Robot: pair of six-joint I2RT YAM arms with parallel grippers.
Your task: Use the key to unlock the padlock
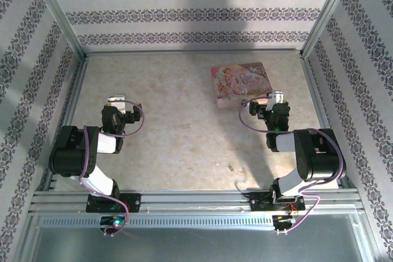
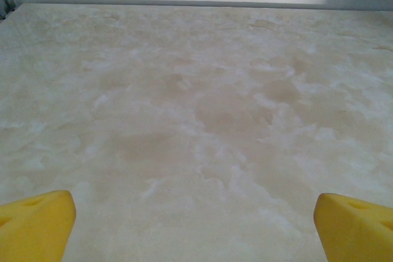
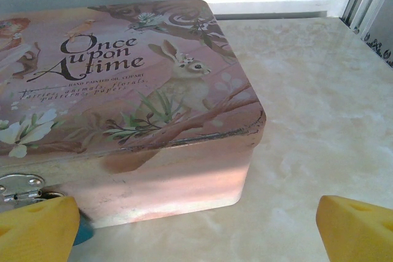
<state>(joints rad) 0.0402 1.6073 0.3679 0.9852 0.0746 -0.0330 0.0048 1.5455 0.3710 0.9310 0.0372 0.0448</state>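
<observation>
The big pale marble surface [image 1: 184, 139] is being lit from above, and it is being closed in by walls [image 1: 184, 13] with a dark flower pattern. Two black arms are being held over it, well apart, the left arm [image 1: 77, 154] on one side and the right arm [image 1: 313, 154] on the other.

The pink box [image 1: 241, 83] is being kept flat toward the far right of the surface. On its lid, a rabbit and the words "Once upon a time" are being shown in the right wrist view.

The right pincer [image 1: 274, 98] is being held just in front of the near side of the box. Its yellow fingers [image 3: 359, 228] are being kept wide apart, and nothing is being held between them. The left pincer [image 1: 116, 100] is being held over bare surface on the left. Its fingers are being kept wide apart too, and nothing is being held.

A silver clasp [image 3: 18, 188] is being shown on the front wall of the box. Just below it, a small blue bit of the padlock [image 3: 85, 232] is being shown beside a yellow finger. The rest of it is being hidden by that finger.

The key [image 1: 231, 167] is being seen from the top as a tiny dark sliver. It is being left on the bare surface, near the base of the right arm and well apart from the box.
</observation>
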